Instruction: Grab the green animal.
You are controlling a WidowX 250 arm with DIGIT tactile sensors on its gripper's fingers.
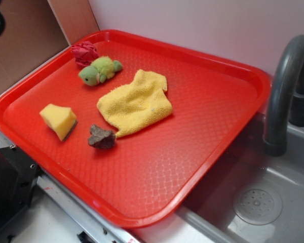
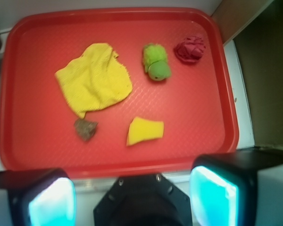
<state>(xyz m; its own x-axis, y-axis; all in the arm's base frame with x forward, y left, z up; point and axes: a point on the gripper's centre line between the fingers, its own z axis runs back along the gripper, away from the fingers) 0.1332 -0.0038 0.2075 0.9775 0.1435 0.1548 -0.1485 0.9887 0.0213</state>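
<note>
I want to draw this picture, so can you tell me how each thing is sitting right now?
green animal: lying on the tray, not held, right beside the red wad
red wad: crumpled, in the tray's corner
yellow cloth: rumpled, lying mid-tray
yellow sponge: lying loose on the tray
brown lump: resting by the cloth's edge
red tray: flat, partly over the sink
gripper: open, empty, back from the tray

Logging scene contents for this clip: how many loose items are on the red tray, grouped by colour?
Green: 1, the green animal
Yellow: 2, the yellow cloth and the yellow sponge
Red: 1, the red wad
Brown: 1, the brown lump
Total: 5 items on the red tray. The gripper is open, holding none of them.
</note>
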